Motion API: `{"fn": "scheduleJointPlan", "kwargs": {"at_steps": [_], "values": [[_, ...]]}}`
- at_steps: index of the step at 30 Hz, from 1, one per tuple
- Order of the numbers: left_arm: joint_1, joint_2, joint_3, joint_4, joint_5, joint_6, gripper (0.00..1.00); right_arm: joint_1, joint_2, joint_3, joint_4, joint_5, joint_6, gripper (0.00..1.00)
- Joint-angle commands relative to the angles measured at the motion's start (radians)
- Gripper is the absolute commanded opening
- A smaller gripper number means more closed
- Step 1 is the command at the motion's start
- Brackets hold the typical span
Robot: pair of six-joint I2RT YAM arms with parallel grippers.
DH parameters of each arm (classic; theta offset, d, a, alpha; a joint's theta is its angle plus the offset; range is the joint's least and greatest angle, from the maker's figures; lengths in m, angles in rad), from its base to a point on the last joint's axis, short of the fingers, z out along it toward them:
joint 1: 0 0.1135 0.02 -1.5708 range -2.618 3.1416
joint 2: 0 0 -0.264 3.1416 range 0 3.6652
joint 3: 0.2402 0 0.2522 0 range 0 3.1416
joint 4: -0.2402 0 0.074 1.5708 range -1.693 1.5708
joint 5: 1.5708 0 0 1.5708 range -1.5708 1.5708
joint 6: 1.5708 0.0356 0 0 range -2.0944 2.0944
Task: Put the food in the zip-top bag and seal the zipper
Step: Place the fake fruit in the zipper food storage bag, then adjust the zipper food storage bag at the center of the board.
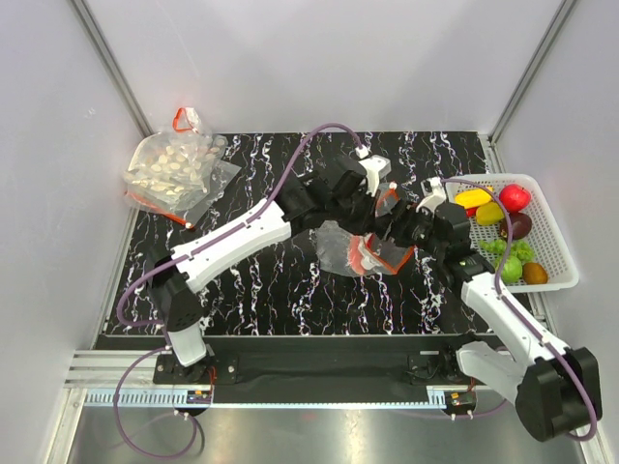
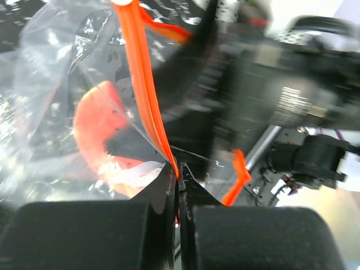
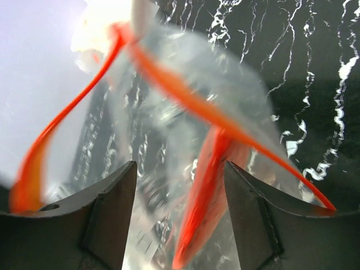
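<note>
While the left gripper [image 2: 179,175] clamps its jaws on the zipper [image 2: 145,90], steadying the zip-top bag [image 1: 338,242], the right gripper [image 3: 180,169] at its three o'clock gapes wide, seemingly holding nothing.

Black table [image 1: 280,290] veined with white; clear bag [image 1: 334,242], red-orange zipper [image 2: 140,84]; the blurred food [image 2: 90,124] inside looks red-orange; white basket [image 1: 558,237].

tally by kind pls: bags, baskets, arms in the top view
Bags: 2 (small bag, larger bag)
Baskets: 1 (basket)
Arms: 2 (left arm, right arm)
Total: 5
</note>
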Motion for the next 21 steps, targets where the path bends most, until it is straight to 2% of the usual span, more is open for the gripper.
{"fn": "scheduleJointPlan", "kwargs": {"at_steps": [1,3,8,14,16,21], "values": [[0.019,-0.017,-0.024,0.018,-0.077,0.008,0.0,0.009,-0.067,0.093,-0.135,-0.026,-0.071,0.7],[0.019,-0.01,-0.029,0.015,-0.117,0.014,0.0,0.009,-0.094,0.118,-0.216,-0.04,-0.083,0.7],[0.029,0.001,-0.035,0.01,-0.136,0.019,0.0,0.008,-0.206,0.136,-0.277,-0.124,-0.106,0.65],[0.035,-0.007,-0.049,0.007,-0.17,0.025,0.0,0.008,-0.263,0.188,-0.391,-0.066,-0.141,0.62],[0.04,-0.013,-0.055,0.009,-0.17,0.022,0.0,0.008,-0.259,0.196,-0.443,0.027,-0.141,0.61],[0.038,-0.042,-0.067,0.012,-0.174,0.025,0.0,0.008,-0.138,0.207,-0.497,0.06,-0.16,0.6]]}}
